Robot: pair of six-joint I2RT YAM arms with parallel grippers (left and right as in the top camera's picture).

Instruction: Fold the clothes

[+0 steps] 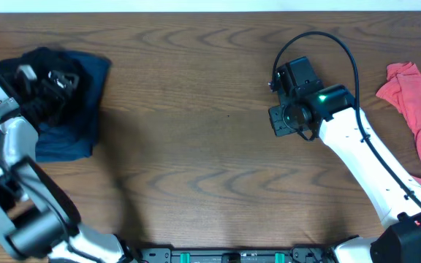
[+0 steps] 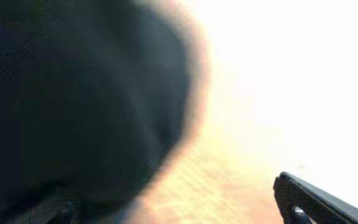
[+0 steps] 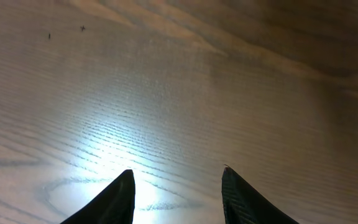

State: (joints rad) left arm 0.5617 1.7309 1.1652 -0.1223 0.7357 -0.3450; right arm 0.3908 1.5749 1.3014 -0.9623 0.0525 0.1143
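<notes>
Overhead: found the dark blue garment [image 1: 71, 131] bunched at upper left under the left gripper [image 1: 53, 84]; could not tell its jaws. Saw the red garment [image 1: 419, 102] cut off at right edge.

Left wrist: made out only blurred dark cloth, glare, one finger [image 2: 316, 202] lower right.

Right wrist: saw the right gripper [image 3: 176, 177] spread apart over bare table [image 3: 166, 93].
</notes>
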